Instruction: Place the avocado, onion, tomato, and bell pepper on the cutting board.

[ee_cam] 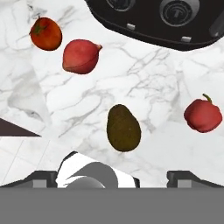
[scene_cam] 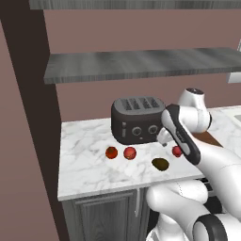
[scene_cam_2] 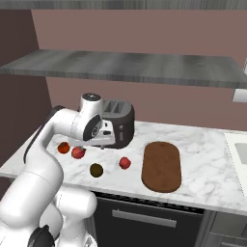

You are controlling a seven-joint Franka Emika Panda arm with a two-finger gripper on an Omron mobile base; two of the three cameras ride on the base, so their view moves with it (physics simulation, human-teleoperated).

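On the marble counter lies the dark olive avocado (ee_cam: 124, 127) (scene_cam: 160, 164) (scene_cam_2: 96, 170). The orange-red tomato (ee_cam: 46, 33) (scene_cam: 111, 152) (scene_cam_2: 63, 147) and the red onion (ee_cam: 81, 56) (scene_cam: 130, 153) (scene_cam_2: 78, 153) sit side by side to its left. The red bell pepper (ee_cam: 202, 115) (scene_cam: 177, 151) (scene_cam_2: 125, 163) sits to its right. The reddish-brown cutting board (scene_cam_2: 161, 165) (scene_cam: 207, 138) lies bare, further right. My gripper (ee_cam: 113, 177) (scene_cam: 163, 142) (scene_cam_2: 101, 144) hangs open above the counter, just over the avocado, holding nothing.
A dark toaster (scene_cam: 138, 120) (scene_cam_2: 119, 124) (ee_cam: 162, 19) stands right behind the vegetables, close to my hand. A grey shelf (scene_cam: 141, 63) runs overhead. The counter's front edge (scene_cam: 117, 188) is close to the avocado. A sink edge (scene_cam_2: 239, 149) shows at the far right.
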